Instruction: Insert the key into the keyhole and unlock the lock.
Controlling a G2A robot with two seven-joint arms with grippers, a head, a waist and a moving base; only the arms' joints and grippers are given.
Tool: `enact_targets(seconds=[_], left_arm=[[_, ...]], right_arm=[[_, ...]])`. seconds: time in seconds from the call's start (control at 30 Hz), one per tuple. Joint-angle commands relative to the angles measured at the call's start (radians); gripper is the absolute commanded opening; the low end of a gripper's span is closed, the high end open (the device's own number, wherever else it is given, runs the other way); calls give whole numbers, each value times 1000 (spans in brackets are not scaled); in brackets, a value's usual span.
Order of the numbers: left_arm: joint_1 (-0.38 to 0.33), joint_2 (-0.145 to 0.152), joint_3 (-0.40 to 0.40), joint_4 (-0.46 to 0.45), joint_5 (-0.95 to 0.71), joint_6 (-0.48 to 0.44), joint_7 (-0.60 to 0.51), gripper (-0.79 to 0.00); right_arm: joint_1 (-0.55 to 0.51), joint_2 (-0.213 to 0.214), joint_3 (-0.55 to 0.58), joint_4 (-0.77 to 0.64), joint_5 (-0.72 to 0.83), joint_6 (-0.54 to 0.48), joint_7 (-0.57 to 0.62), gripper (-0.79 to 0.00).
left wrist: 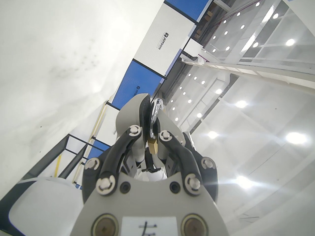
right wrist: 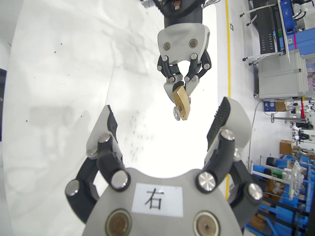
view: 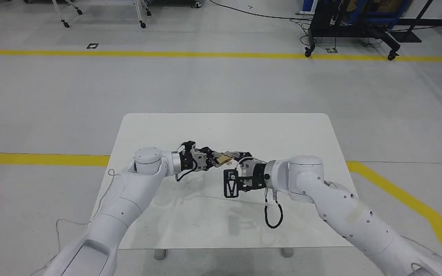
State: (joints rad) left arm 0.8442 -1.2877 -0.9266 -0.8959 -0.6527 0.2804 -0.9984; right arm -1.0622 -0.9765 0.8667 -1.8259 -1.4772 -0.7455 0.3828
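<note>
**Left gripper** (right wrist: 181, 90): jaws clamped on the brass-coloured metal padlock (right wrist: 182, 103). I hold it clear of the white table (view: 304, 131) so that its free end faces the other arm. The silver round-headed key (right wrist: 176, 114) sits at that end, apparently in the keyhole.

**Right gripper** (right wrist: 167, 119): jaws spread wide and empty, just short of the key, presumably ready to pinch and turn it.

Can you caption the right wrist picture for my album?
Left gripper holds a brass padlock, silver key at its end, before the open right gripper.
</note>
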Motion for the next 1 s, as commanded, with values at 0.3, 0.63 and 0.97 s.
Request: enact_targets(seconds=[0.3,0.63,0.97], left_arm=[[30,9,-35,-49,-1,-68,-6,-785],[64,19,-67,-116,36,-233,-15,-785],[85,23,-71,-152,77,-278,-18,-785]], right_arm=[[-58,24,74,-1,-36,-91,-150,-785],[-46,20,90,119,36,-146,-328,-785],[-19,7,83,181,56,-108,-348,-785]])
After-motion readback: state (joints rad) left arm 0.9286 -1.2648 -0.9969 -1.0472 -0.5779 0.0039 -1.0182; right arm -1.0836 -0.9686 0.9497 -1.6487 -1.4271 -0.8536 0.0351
